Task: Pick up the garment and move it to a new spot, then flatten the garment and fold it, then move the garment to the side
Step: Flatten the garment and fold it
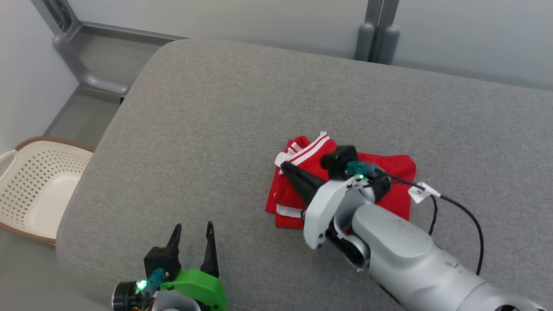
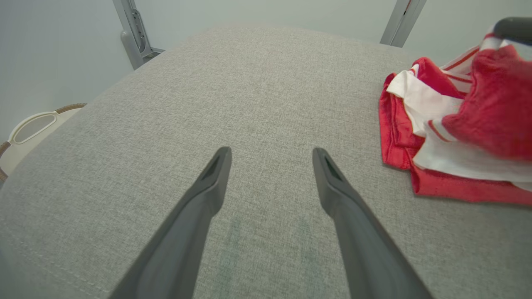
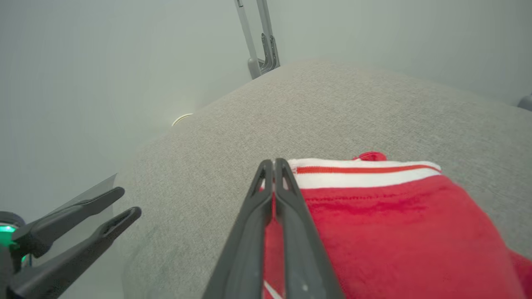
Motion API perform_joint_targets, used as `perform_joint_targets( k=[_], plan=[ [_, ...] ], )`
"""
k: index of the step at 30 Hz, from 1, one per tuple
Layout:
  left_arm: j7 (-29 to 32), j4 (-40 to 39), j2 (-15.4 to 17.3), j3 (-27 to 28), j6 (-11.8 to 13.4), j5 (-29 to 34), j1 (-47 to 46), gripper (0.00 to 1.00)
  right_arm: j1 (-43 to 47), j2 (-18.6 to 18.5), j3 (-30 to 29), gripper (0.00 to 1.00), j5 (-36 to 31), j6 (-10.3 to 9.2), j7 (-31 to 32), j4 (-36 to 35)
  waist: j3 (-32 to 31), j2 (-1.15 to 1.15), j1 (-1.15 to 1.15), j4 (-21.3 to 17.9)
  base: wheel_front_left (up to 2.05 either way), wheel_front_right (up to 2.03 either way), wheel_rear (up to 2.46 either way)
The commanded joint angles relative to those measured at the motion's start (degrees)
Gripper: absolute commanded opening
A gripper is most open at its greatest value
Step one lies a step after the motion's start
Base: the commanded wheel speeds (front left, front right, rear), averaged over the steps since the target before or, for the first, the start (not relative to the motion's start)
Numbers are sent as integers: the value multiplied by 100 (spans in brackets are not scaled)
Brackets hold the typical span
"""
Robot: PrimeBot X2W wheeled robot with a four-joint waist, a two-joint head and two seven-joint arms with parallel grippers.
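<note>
The right gripper (image 1: 285, 165) is closed and pinches the striped edge of the red garment (image 1: 283, 198), which lies partly folded on the grey worktop (image 1: 194, 108). The left gripper (image 1: 193, 229) stands wide and holds nothing. I judge that the folding is under way; finishing the fold and moving aside remain. The white basket (image 1: 65, 164) looks empty.

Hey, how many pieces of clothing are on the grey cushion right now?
1: the red garment with white stripes, partly folded on the grey cushion toward the robot's right, with the right gripper shut on its edge. Its folds could hide a second piece.
</note>
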Motion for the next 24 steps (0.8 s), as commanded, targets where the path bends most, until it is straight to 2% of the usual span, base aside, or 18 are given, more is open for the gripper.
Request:
perform_joint_targets(
  k=[1, 7, 16, 18, 19, 20, 24],
  plan=[
    [-15, -24, 17, 3, -8, 46, 60, 100, 129, -18, 150, 0, 78, 0, 52, -170, 10, 0, 0, 11, 0, 0, 0],
    [-15, -63, 17, 8, -29, 41, 87, 100, 440, -123, 758, 0, 300, 0, 258, -600, 41, 0, 0, 27, 0, 0, 0],
    [-15, -37, 16, -9, -50, -36, -2, 100, 646, -106, 1408, 0, 396, 0, 181, -242, 115, 0, 0, 19, 0, 0, 0],
    [-15, -31, 17, 0, -48, -35, -19, 100, 632, -101, 1402, 0, 458, 0, 19, -99, 123, 0, 0, 6, 0, 0, 0],
    [-15, -31, 17, 3, -46, -34, -30, 100, 600, -93, 1397, 38, 425, 0, -43, -12, 123, 0, 0, -1, 0, 0, 0],
    [-15, -32, 16, 12, -39, -30, -39, 100, 579, -66, 1355, 100, 406, 0, -141, 87, 118, 0, 0, -16, 0, 0, 0],
    [-15, -62, 17, 74, -19, 44, -26, 100, 511, 0, 964, 100, 398, 0, -376, 298, 93, 0, 0, -128, 0, 0, 0]
  ],
)
